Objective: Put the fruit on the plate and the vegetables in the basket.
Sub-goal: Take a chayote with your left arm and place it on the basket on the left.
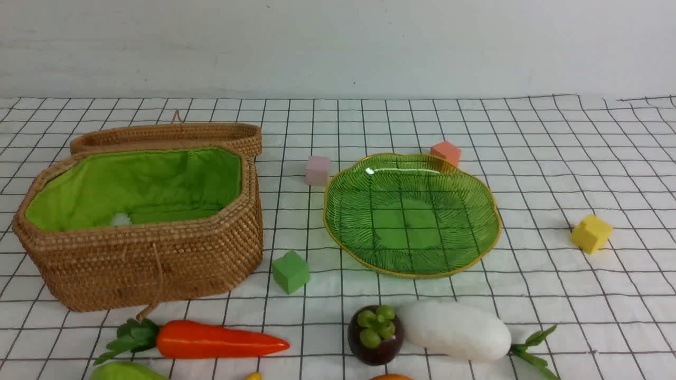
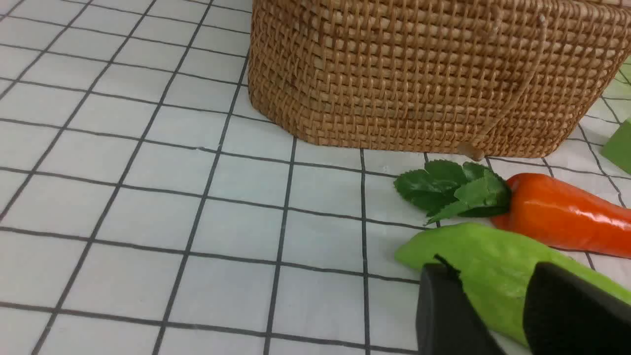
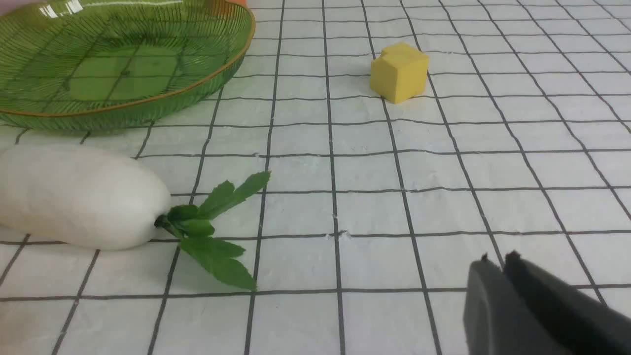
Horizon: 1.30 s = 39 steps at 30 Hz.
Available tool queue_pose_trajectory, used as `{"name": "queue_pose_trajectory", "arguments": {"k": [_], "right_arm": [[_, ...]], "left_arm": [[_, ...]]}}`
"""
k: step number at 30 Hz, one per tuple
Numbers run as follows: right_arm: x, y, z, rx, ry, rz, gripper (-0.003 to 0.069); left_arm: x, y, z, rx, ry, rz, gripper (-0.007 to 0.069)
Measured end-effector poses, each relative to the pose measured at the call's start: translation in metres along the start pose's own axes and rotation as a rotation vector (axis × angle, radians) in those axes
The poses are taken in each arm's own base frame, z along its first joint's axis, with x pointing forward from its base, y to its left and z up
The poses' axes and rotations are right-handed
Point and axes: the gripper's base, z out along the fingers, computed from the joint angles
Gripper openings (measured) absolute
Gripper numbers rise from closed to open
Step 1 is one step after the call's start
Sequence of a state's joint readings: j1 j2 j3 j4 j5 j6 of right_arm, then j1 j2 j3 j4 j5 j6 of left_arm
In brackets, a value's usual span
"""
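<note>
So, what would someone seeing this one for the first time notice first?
Probably the big wicker basket at the left, open with its bright green lining showing, and the green glass plate to its right, bare. Then the toy food lined up along the near edge: an orange carrot in front of the basket, a dark mangosteen and a white radish in front of the plate.

The cucumber (image 2: 458, 251) lies on the table, lower than the left gripper (image 2: 490, 276)'s fingers, partly hidden behind them in the left wrist view; they do not press it. The front view's lower edge leaves only a yellow tip (image 1: 253, 376) and an orange sliver (image 1: 391, 377).
</note>
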<state>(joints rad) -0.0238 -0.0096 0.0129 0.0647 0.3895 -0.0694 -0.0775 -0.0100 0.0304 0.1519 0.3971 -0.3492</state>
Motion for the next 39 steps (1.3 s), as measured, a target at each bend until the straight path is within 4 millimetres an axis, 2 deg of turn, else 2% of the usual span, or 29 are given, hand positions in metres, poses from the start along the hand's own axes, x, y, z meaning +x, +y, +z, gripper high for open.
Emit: {"name": "queue_pose_trajectory", "arguments": {"k": [16, 20, 23, 24, 28, 30, 31, 33, 34, 36, 37, 38, 39], "right_arm": [[0.000, 0.000, 0.000, 0.000, 0.000, 0.000, 0.0056], [0.000, 0.000, 0.000, 0.000, 0.000, 0.000, 0.0056], [0.000, 0.000, 0.000, 0.000, 0.000, 0.000, 0.0056], [0.000, 0.000, 0.000, 0.000, 0.000, 0.000, 0.0056], [0.000, 0.000, 0.000, 0.000, 0.000, 0.000, 0.0056], [0.000, 0.000, 0.000, 0.000, 0.000, 0.000, 0.0056], [0.000, 0.000, 0.000, 0.000, 0.000, 0.000, 0.0056], [0.000, 0.000, 0.000, 0.000, 0.000, 0.000, 0.0056], [0.000, 0.000, 0.000, 0.000, 0.000, 0.000, 0.0056], [0.000, 0.000, 0.000, 0.000, 0.000, 0.000, 0.0056], [0.000, 0.000, 0.000, 0.000, 0.000, 0.000, 0.0056], [0.000, 0.000, 0.000, 0.000, 0.000, 0.000, 0.0056], [0.000, 0.000, 0.000, 0.000, 0.000, 0.000, 0.0056]], "left_arm": [[-0.002, 0.000, 0.000, 0.000, -0.024, 0.014, 0.0239], [-0.014, -0.005, -0.001, 0.067, -0.148, -0.093, 0.0239], [-0.030, -0.011, -0.006, 0.169, -0.319, -0.254, 0.0239], [-0.031, -0.012, -0.006, 0.175, -0.329, -0.262, 0.0239], [-0.051, -0.016, -0.017, 0.282, -0.564, -0.307, 0.0239], [-0.055, -0.017, -0.020, 0.308, -0.605, -0.332, 0.0239], [-0.060, -0.018, -0.023, 0.323, -0.615, -0.359, 0.0239], [-0.086, -0.022, -0.040, 0.340, -0.605, -0.423, 0.0239], [-0.089, -0.022, -0.042, 0.340, -0.604, -0.425, 0.0239], [-0.124, -0.027, -0.067, 0.311, -0.581, -0.414, 0.0239], [-0.126, -0.027, -0.069, 0.309, -0.582, -0.412, 0.0239], [-0.152, -0.031, -0.083, 0.277, -0.547, -0.409, 0.0239], [-0.164, -0.032, -0.086, 0.248, -0.503, -0.411, 0.0239]]}}
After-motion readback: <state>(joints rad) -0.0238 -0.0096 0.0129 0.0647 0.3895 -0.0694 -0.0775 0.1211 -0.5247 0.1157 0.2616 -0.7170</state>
